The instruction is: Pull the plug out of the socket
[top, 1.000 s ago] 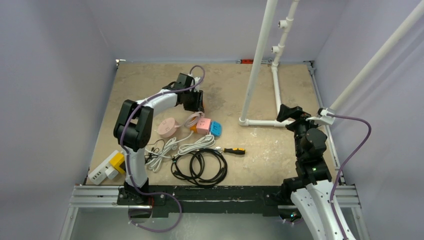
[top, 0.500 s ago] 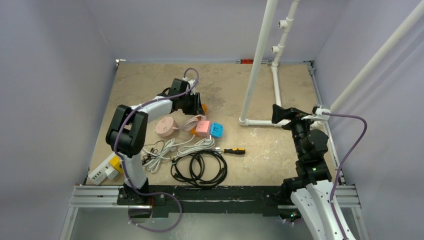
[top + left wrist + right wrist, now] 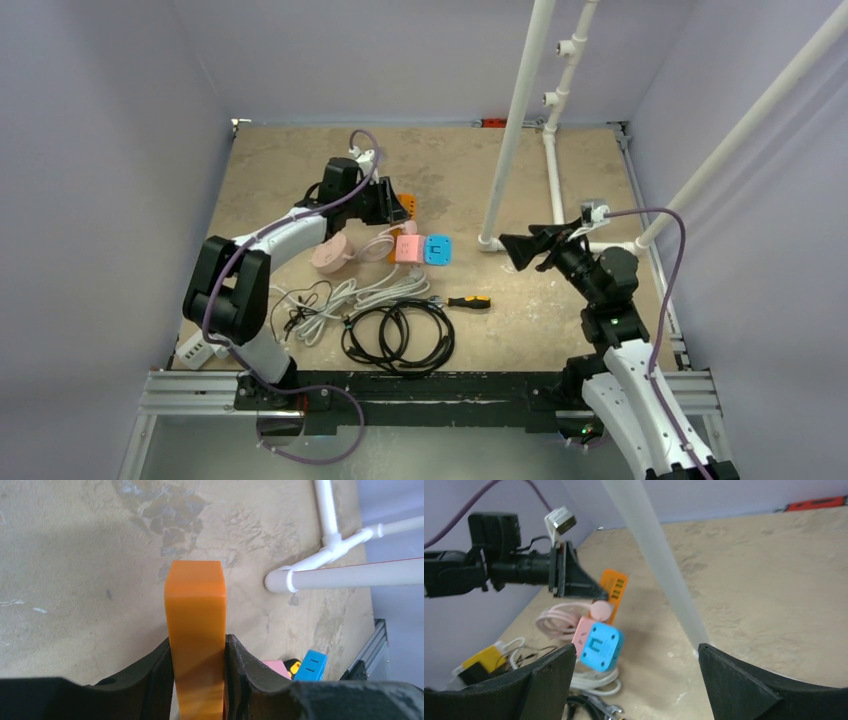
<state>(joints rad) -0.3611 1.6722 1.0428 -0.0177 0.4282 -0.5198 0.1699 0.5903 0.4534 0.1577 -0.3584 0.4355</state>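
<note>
Two arms were on it. The left claw (image 3: 388, 207) was pinched tight on the orange socket block (image 3: 196, 605), holding it up off the counter (image 3: 300, 160) toward the far side. The right claw (image 3: 515, 250) hung spread wide, aimed at the cluster but well short of it.

So which step would you call it?

The bracing, I'd say. One side was gripped and nothing was yet on the other. A round pink plug (image 3: 600, 611) sat right at the orange block's lower end, its pink cord (image 3: 555, 622) looped beside it. Whether its pins were seated, I couldn't tell. Next, the right claw would need to travel in, close on that plug and draw it straight away from the block.

Anything in the way?

The white pipe frame (image 3: 515, 120) stood just beside the right arm's path. Nearer lay a black cable coil (image 3: 400, 335) and white cords (image 3: 372, 292). The joined pink cube (image 3: 583, 632) and blue cube (image 3: 601, 646) sat just under the plug, easy to grab by mistake. A screwdriver (image 3: 468, 301) lay apart.
</note>
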